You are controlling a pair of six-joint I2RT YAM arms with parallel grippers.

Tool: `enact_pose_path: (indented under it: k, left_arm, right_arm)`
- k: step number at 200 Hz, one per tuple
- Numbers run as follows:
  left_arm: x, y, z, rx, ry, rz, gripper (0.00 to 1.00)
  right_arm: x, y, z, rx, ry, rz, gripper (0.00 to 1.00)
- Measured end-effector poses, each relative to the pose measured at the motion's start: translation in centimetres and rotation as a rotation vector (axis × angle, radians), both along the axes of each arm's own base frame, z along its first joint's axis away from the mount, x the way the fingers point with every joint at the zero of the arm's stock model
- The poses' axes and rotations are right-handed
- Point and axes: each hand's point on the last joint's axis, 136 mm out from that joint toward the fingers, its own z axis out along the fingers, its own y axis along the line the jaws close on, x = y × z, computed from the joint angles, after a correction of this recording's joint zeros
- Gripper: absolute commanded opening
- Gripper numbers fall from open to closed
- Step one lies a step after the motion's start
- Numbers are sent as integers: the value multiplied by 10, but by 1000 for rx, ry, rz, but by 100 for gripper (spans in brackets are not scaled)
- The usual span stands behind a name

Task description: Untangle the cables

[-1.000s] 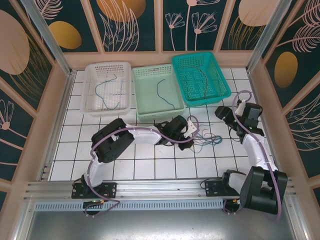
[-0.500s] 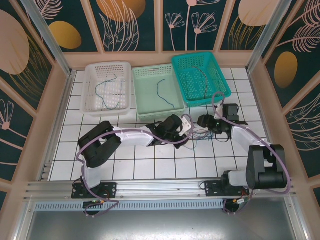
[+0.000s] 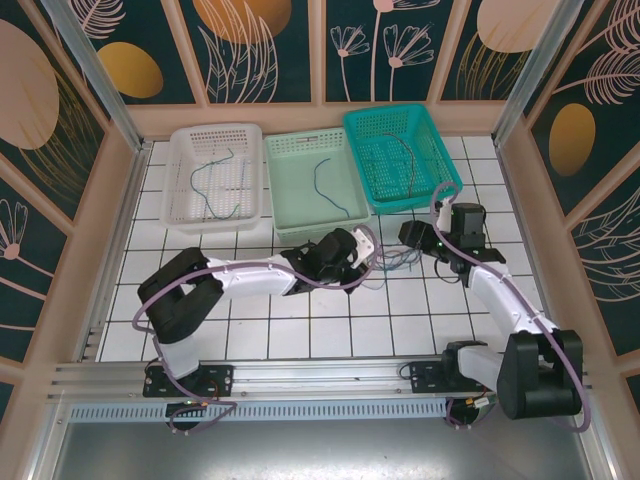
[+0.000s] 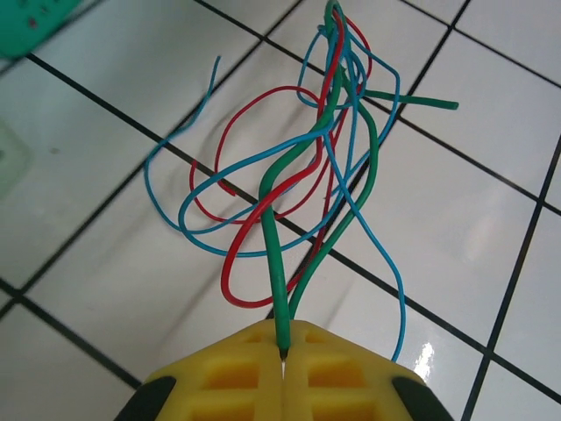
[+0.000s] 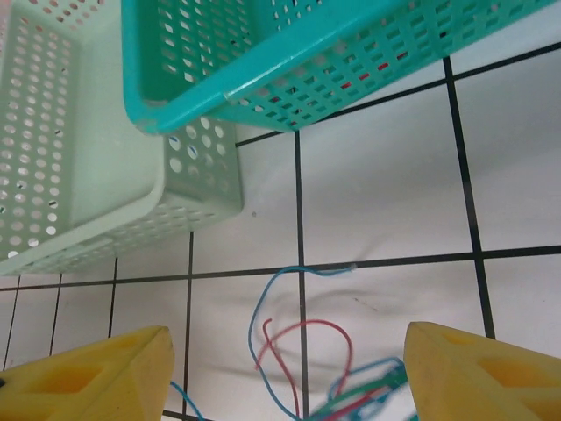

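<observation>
A tangle of thin blue, red and green cables (image 3: 398, 262) lies on the white tiled floor between the two arms. In the left wrist view my left gripper (image 4: 283, 361) is shut on the end of a green cable (image 4: 273, 237), which rises out of the tangle (image 4: 316, 149). My left gripper (image 3: 368, 250) sits just left of the tangle. My right gripper (image 3: 414, 236) hovers at the tangle's upper right, open. Its yellow fingers (image 5: 88, 373) stand wide apart with blue and red loops (image 5: 302, 351) below them, untouched.
Three baskets stand at the back: white (image 3: 180, 205), pale green (image 3: 285, 228) and teal (image 3: 440, 195), each with a loose cable inside. The teal basket's corner (image 5: 175, 96) and the pale green basket (image 5: 202, 189) are close ahead of my right gripper.
My right arm swung in from the right side to the tangle. My left arm drew back slightly left, its gripper staying by the tangle's left side.
</observation>
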Motion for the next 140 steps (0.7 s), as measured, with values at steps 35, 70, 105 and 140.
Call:
enact_pose_path:
  k: [35,70,105,140]
  left_arm:
    - [6,4,6,0,-26,39,1]
    - [11,8,4,6,-33,79,0]
    - [17,10,5,0,-55,109,0]
    - [21,9,17,-38,-89,126,0]
  right_arm:
    - [-6,1,-12,34,53,-20,70]
    - [-16,14,-14,145,99,-10,71]
    - [-18,28,-4,256,113,16,72]
    - [-23,39,-1,352,140,37,72]
